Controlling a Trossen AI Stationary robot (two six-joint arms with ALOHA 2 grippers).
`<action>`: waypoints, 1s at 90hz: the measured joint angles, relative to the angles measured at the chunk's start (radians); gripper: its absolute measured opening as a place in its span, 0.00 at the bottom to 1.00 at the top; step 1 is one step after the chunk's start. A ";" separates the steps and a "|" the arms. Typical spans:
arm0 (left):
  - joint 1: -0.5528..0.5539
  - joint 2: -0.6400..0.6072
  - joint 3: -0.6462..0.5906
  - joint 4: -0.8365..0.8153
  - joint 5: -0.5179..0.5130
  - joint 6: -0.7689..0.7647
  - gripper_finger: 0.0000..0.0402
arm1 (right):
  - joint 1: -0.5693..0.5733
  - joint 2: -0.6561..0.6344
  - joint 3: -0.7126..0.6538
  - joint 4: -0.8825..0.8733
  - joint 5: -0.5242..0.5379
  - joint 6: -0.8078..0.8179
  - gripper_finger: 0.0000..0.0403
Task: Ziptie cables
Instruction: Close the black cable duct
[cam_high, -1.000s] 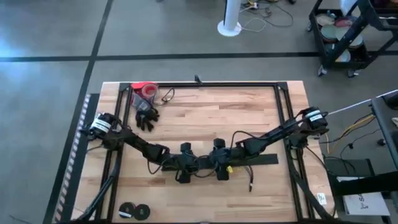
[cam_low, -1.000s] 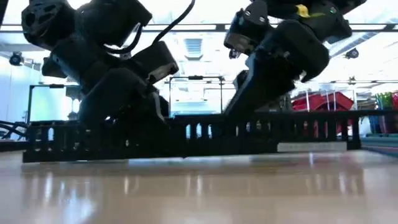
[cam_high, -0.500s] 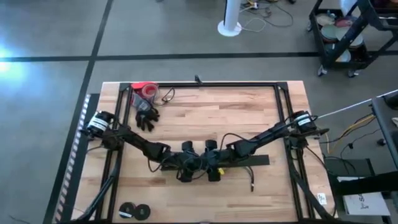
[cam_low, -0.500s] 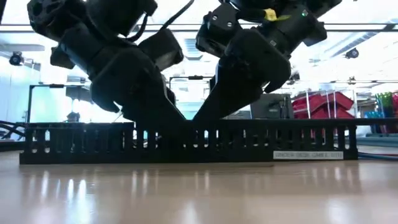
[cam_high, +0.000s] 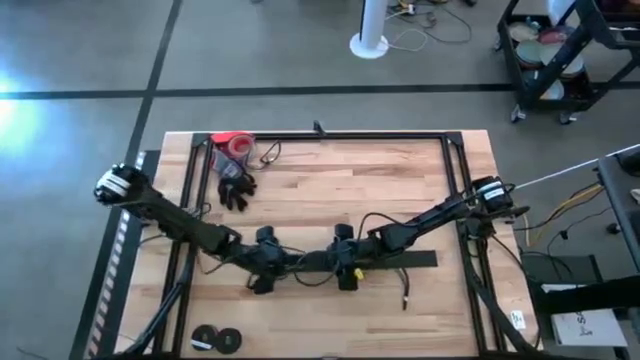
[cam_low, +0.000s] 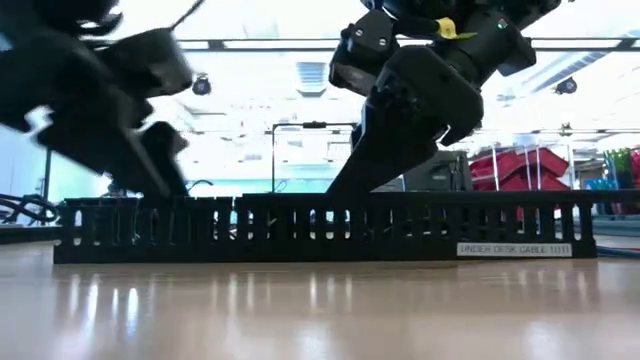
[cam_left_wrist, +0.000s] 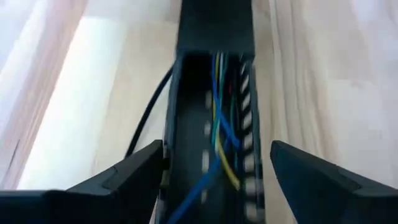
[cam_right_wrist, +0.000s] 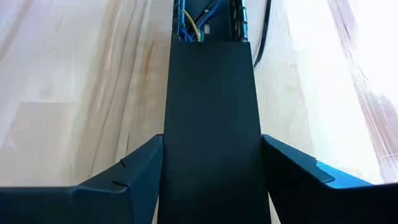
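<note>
Cables (cam_left_wrist: 217, 134) thin, limp, light, lying loose in slotted tray (cam_low: 320, 228) near bench middle. You pinch no cables. Left claw (cam_left_wrist: 214, 168) spread, straddling tray; right claw (cam_right_wrist: 211, 171) spread, straddling flat lid (cam_right_wrist: 211, 124).

One slotted cable duct (cam_low: 320, 228), one black glove (cam_high: 236, 188), two tape rolls (cam_high: 215, 339), one red bin (cam_high: 232, 143).

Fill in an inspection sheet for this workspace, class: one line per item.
Surface: wooden table, bare in the middle.
Job's things: cables lying inside the slotted duct; a flat cover on part of it.
Clutter: black glove, red item, tape rolls.
Grippers: left gripper and right gripper, fingers open astride the duct.
Surroundings: cart, white pole base.
</note>
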 joint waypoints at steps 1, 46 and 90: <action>-0.005 -0.005 -0.011 0.014 -0.010 -0.002 0.69 | 0.000 0.000 0.000 0.000 -0.001 0.000 0.54; -0.041 0.130 -0.105 0.198 -0.095 0.023 0.70 | -0.003 0.000 -0.005 0.015 -0.018 0.014 0.55; -0.043 0.280 -0.024 0.203 -0.114 0.016 0.58 | -0.011 0.003 -0.009 0.093 -0.039 -0.068 0.56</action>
